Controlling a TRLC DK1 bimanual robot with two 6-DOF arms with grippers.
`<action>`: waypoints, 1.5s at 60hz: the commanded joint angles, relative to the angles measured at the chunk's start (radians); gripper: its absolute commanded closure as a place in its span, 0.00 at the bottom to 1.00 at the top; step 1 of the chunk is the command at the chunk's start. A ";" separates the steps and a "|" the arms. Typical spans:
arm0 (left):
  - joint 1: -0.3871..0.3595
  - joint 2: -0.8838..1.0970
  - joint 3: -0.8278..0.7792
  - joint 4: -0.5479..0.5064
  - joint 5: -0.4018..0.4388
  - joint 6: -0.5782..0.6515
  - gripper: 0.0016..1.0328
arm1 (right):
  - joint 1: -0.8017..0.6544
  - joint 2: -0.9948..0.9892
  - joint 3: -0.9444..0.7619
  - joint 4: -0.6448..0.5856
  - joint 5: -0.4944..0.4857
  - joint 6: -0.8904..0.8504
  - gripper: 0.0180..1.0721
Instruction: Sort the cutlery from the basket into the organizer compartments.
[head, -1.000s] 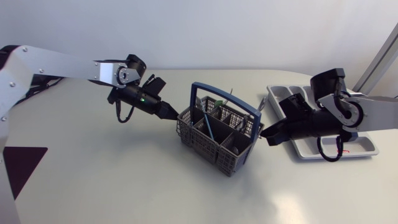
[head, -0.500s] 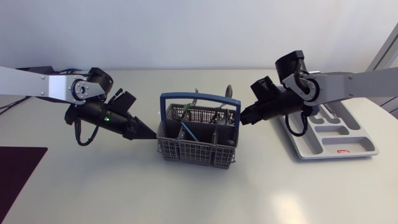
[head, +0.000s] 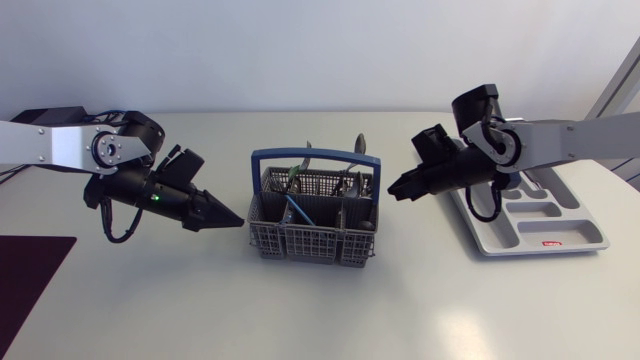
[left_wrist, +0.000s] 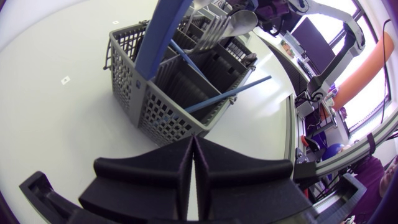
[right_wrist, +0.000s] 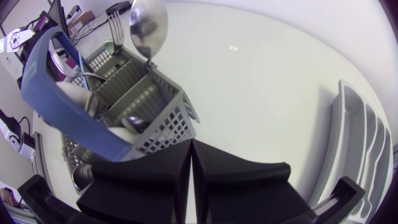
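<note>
Both of your grippers are pressed closed on nothing. The left gripper (head: 232, 219) points at the basket (head: 300, 243), its tips just short of the near wall. The right gripper (head: 395, 190) hangs just off the opposite side, with the organizer (head: 520, 240) behind it, under its own arm.

Expect the cutlery to be stiff, thin and smooth, so light enough but likely to slip or twist between broad fingers. The spoon (right_wrist: 149, 25) stands bowl-up just ahead of the right gripper, and the fork (left_wrist: 214, 31) stands tines-up beyond the left. Open first, then pinch the neck just under the bowl, across its flat faces. The blue-handled piece (left_wrist: 230, 94) leans aslant and may snag on the grid (lift it along its own line). The basket looks light and will probably slide if nudged.

A second ago the basket sat skewed and closer to the organizer, with the right gripper at its corner. Now it stands square between the two grippers. Over the last half second both tips have backed slightly off its walls.
</note>
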 joint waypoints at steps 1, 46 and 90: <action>-0.024 -0.015 -0.006 0.009 0.017 0.003 0.97 | 0.007 -0.057 -0.056 0.002 -0.014 0.017 0.94; -0.052 -0.052 -0.047 0.039 -0.047 -0.033 0.96 | 0.047 -0.094 -0.081 0.028 0.030 0.043 0.92; -0.362 -0.578 -0.382 0.477 -0.379 0.000 0.65 | 0.131 -0.494 -0.246 -0.157 0.109 -0.026 0.36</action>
